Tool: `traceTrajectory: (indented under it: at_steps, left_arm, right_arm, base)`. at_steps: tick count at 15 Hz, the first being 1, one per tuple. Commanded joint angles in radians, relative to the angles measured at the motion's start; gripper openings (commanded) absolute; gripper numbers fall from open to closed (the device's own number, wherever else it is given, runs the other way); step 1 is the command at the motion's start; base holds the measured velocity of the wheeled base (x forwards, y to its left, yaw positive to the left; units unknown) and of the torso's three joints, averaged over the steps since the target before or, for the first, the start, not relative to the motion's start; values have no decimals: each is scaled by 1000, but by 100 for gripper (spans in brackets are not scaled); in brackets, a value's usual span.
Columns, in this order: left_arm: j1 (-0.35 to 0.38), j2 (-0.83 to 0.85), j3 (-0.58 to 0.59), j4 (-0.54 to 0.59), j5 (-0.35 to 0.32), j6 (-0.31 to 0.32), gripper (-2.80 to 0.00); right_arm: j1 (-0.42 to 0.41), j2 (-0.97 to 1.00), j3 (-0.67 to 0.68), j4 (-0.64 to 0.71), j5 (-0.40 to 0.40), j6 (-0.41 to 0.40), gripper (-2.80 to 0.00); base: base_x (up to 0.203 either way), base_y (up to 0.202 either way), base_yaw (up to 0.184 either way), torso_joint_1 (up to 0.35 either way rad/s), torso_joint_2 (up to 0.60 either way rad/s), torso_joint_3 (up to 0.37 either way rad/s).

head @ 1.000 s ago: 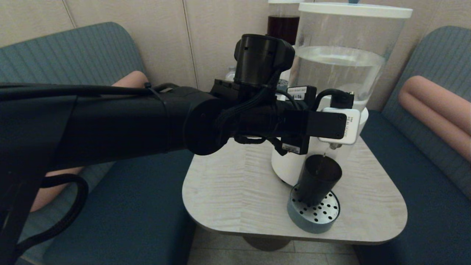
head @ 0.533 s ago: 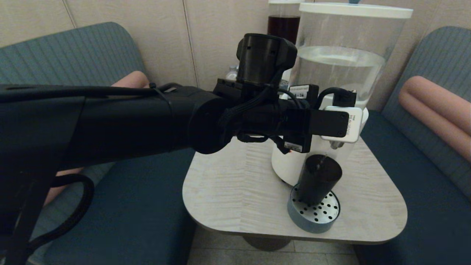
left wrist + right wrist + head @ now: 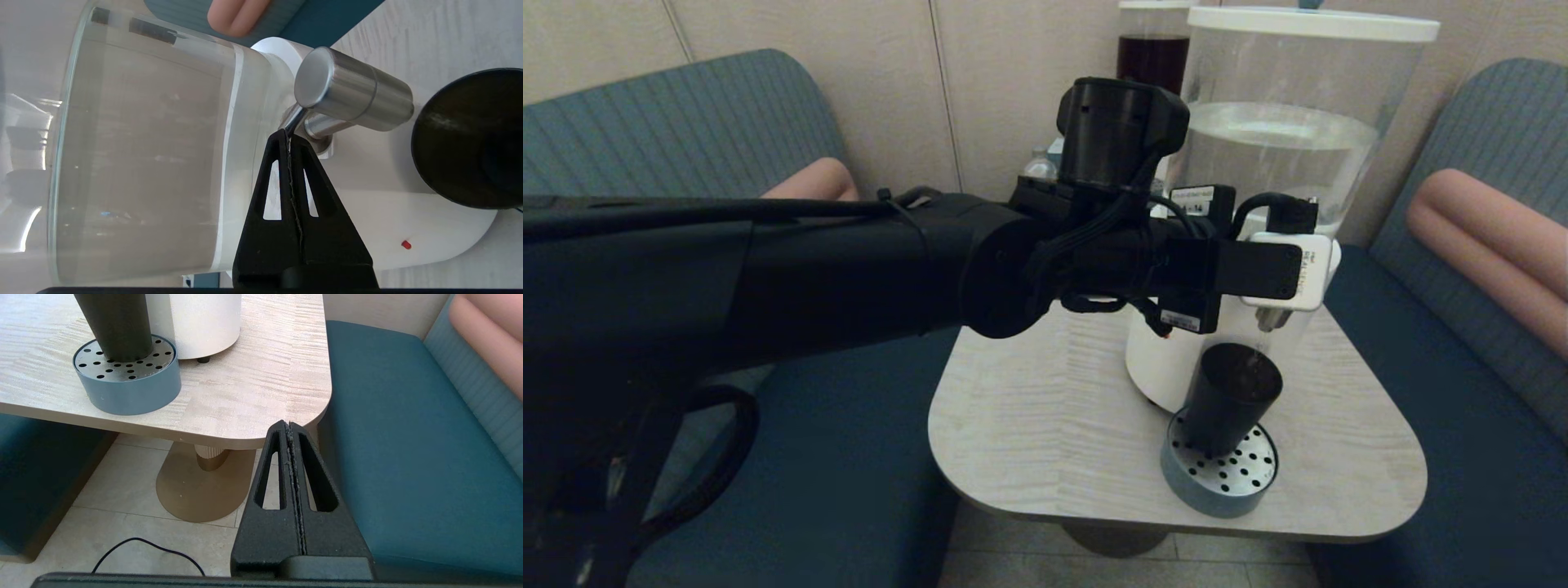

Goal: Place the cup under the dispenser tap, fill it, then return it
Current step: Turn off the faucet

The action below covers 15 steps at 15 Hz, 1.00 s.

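**Left gripper pressed shut at the tap lever, cup on the drip tray**

Our left gripper (image 3: 288,136) has its fingers pressed flat together, nothing between them, and their tips touch the thin steel lever just behind the dispenser tap (image 3: 353,100); in the head view our left arm (image 3: 849,269) reaches across the scene from nine o'clock toward three, and its wrist hides only part of the tap from that camera. The tap is a stubby brushed-steel spout on the white base (image 3: 429,220) of the clear water tank (image 3: 1278,147), which is partly full.

The cup (image 3: 1225,400), a dark tapered tumbler, stands upright on the round perforated drip tray (image 3: 1217,482) at about five o'clock on the pale wooden table (image 3: 1045,425); its open mouth sits directly below the spout, apart from it; we cannot tell how full it is.

Our right gripper (image 3: 290,426) hangs off the table's near right corner, over the floor and the teal bench seat (image 3: 408,457), fingers closed on nothing; behind the water tank, at twelve o'clock, a second dispenser (image 3: 1150,49) holds dark liquid.
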Motion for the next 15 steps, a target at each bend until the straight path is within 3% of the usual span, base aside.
traceTrajectory:
  at_steps: [1, 15]
  left_arm:
    - [0, 14, -6, 1, -2, 8, -280]
    - [-3, 23, -13, -2, -2, 6, -280]
  right_arm:
    - [0, 0, 15, -1, 0, -1, -280]
    - [0, 0, 15, -1, 0, -1, -280]
  base:
    - [0, 0, 0, 0, 0, 0]
    - [0, 0, 0, 0, 0, 0]
